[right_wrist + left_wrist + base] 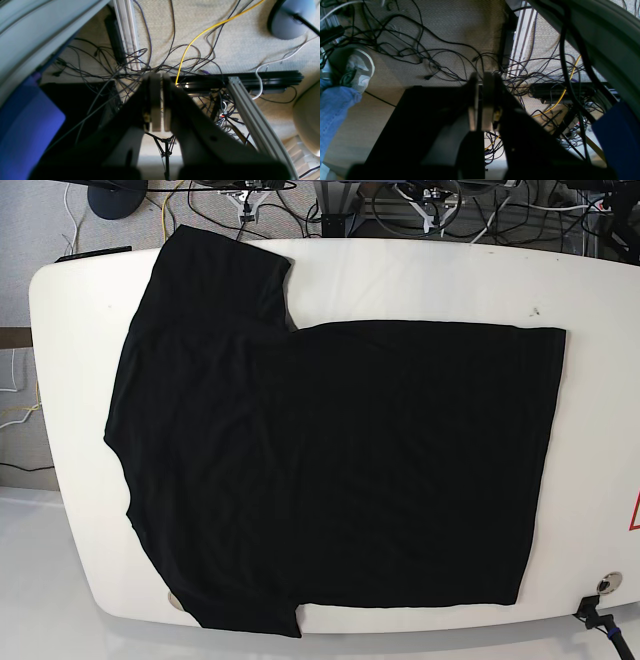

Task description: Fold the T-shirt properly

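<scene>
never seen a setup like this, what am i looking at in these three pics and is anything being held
This is a two-armed robot meant to fold laundry. The base view looks straight down on a white table where a black T-shirt lies spread flat, unfolded; both grippers show at the picture's top edge. The other two pictures come from cameras mounted on each wrist. Both point at the carpeted floor with tangled cables, off the table. The left gripper and right gripper are each shut, with nothing between the jaws. So nothing is held.
</scene>
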Controlling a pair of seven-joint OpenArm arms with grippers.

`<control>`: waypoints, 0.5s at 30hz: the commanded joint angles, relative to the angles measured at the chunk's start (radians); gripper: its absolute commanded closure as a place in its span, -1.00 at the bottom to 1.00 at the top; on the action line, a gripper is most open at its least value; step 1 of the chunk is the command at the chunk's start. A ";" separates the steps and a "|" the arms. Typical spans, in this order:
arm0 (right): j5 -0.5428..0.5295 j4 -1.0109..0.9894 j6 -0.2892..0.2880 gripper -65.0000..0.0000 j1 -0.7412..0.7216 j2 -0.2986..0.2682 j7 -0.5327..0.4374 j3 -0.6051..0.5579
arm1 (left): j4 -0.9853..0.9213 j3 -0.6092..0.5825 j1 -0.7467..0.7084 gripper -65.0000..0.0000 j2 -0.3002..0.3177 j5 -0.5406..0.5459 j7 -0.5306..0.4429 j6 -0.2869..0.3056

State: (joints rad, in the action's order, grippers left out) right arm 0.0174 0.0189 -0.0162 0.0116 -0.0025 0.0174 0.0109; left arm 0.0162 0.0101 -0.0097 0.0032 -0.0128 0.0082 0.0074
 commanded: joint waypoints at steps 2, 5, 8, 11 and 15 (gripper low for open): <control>0.004 0.002 -0.007 0.92 -0.002 0.000 -0.013 0.003 | 0.001 -0.003 0.004 0.94 -0.006 0.002 -0.007 0.007; 0.008 0.002 -0.012 0.93 0.001 -0.001 -0.012 0.001 | 0.004 -0.001 0.003 0.95 -0.006 -0.001 -0.002 0.007; 0.012 -0.002 -0.007 0.93 -0.001 -0.001 -0.008 0.000 | 0.001 -0.004 0.002 0.96 -0.004 -0.002 -0.005 0.007; 0.005 0.002 -0.007 0.93 0.000 -0.004 -0.011 0.003 | -0.001 -0.004 0.002 0.95 -0.002 -0.002 -0.003 0.009; 0.004 0.000 -0.005 0.93 0.002 -0.004 -0.007 0.001 | -0.006 -0.007 0.001 0.96 -0.003 -0.004 -0.005 0.007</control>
State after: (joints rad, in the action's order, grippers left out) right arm 0.0216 0.0189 -0.0250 0.0120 -0.0006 0.0040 0.0120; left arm 0.0143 0.0063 -0.0059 0.0006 -0.0101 0.0029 0.0154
